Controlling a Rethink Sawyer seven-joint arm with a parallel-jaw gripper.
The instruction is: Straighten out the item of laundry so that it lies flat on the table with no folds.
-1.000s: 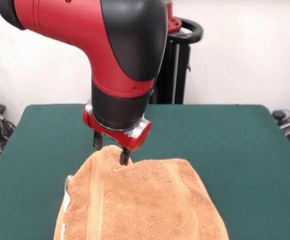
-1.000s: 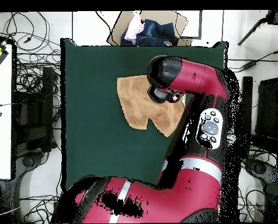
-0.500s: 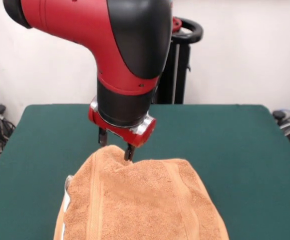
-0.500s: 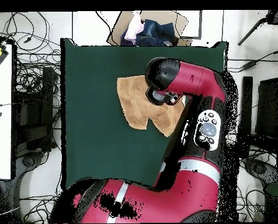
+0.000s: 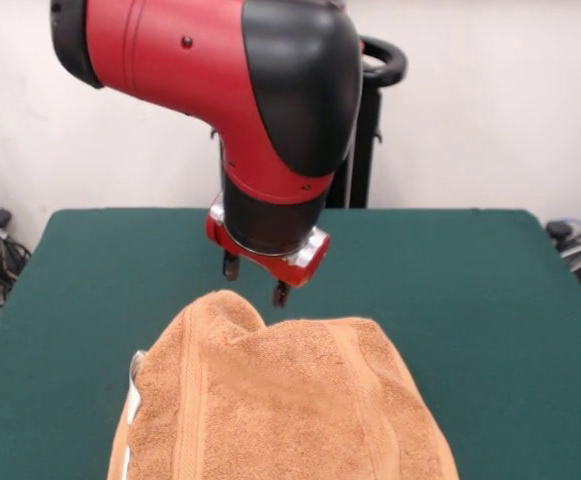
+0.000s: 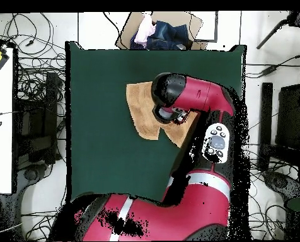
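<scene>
Felt, dark green, covers the desk point(image 5: 450, 290) under the claw point(image 5: 255, 280), with a white wall behind it and tangled cables on the floor at both sides in the overhead view. Beyond the desk edge sits an open cardboard box point(image 6: 157, 30) of dark and pale cloth. The towel point(image 5: 280, 400) is orange-tan terry with woven border bands and a white tag at one edge; it lies just below and in front of the claw, humped in a soft fold at its far edge. The claw's two dark fingers stand apart, holding nothing. A second ago they stood open at that hump; now they hang clear above it, shifted sideways.
</scene>
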